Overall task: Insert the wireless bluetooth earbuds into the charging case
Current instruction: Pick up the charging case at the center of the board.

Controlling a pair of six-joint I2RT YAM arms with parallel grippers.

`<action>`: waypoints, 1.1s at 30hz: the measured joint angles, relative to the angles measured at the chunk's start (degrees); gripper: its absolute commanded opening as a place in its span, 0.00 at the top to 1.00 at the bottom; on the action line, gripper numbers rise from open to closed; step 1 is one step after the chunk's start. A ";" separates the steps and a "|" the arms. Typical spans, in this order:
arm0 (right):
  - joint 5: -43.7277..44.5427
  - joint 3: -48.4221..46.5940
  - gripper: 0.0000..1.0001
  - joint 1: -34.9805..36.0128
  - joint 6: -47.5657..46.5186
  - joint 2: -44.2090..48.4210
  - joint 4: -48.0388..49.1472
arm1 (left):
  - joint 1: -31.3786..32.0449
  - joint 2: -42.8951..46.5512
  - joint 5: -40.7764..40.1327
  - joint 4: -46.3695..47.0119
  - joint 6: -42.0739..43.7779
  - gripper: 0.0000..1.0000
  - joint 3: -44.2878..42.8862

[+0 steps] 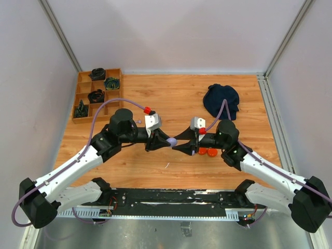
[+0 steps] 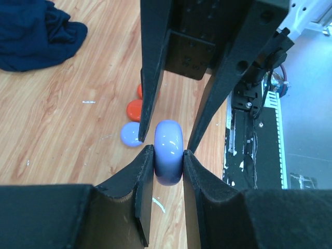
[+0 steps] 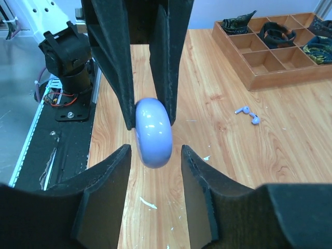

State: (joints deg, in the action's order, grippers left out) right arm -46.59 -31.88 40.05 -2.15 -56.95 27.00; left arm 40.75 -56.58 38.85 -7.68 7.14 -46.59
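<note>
Grasp on the round lilac plastic puck [image 2: 168,150], probably the charging case: the left gripper [image 2: 168,158] pinches it on edge above the wooden table [image 3: 290,145], jaws nearly together; the right gripper [image 3: 154,153] straddles it part-open, gaps both sides, holding nothing. Tiny pale lilac earbuds [image 3: 248,114] lie loose on the table, close together. Next, right jaws must close squarely to open it

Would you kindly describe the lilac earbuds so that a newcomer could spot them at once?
Start at the wooden tray in the table's far left corner. On the bare wood just off its near right corner lie two tiny lilac earbuds, close together. They have stems and are far smaller than the round lilac puck held in the left fingers.
</note>
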 measured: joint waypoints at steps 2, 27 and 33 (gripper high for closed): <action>-0.74 0.42 0.58 -0.07 0.70 -0.70 1.36 | 0.00 0.37 0.59 0.37 -0.02 0.85 0.00; -5.70 1.68 0.81 -0.61 7.61 -3.82 11.82 | 0.00 1.60 2.91 3.21 -0.13 0.80 0.07; -5.90 1.84 0.87 -0.79 8.26 -3.82 12.94 | 0.22 2.05 2.69 4.15 -1.05 0.61 0.48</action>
State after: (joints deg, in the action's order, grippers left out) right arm -52.49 -30.04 39.27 6.11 -60.77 39.94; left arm 40.97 -54.52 41.54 -3.53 6.09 -46.11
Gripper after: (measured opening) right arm 0.276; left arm 0.309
